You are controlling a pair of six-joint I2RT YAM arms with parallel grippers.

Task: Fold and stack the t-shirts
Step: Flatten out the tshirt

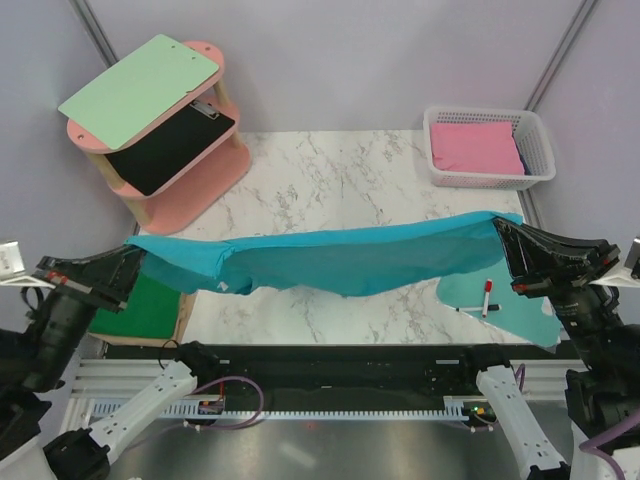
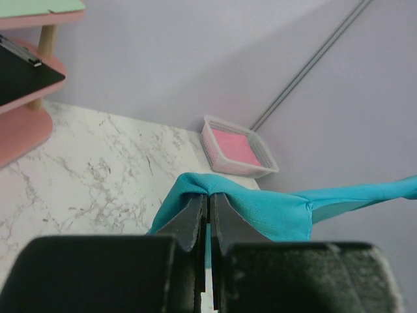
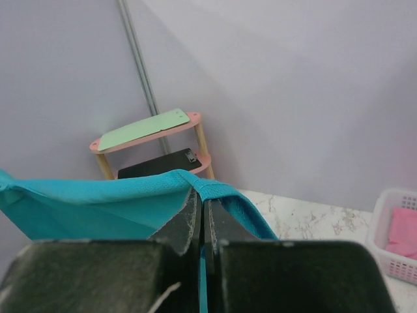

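A soft teal-blue short-sleeved t-shirt [image 1: 340,260] hangs stretched in a long band across the white marbled counter [image 1: 330,180], running from the left side to the right side; its middle sags lower than its ends, and whether it touches the counter there cannot be told. The left tool [image 1: 135,265] is clenched on the left end of this shirt, and its wrist view shows cloth pinched between the closed black fingers. The right tool [image 1: 508,242] is likewise clenched on the right end, with a teal hem folded over its fingertips in its own wrist view.

A dark green t-shirt [image 1: 140,312] lies flat at the near left of the counter, partly hidden by the left arm. At the near right lies a rigid teal plastic board [image 1: 510,318] with a red-capped marker pen [image 1: 487,298] resting on it; the stretched shirt covers the board's far edge.

At the far left stands a pink three-tier shelf [image 1: 200,175]; a mint-green board [image 1: 140,90] lies on its top tier and a black clipboard [image 1: 170,145] on the middle one. At the far right sits a white plastic basket [image 1: 490,180] holding a folded pink cloth [image 1: 475,148].
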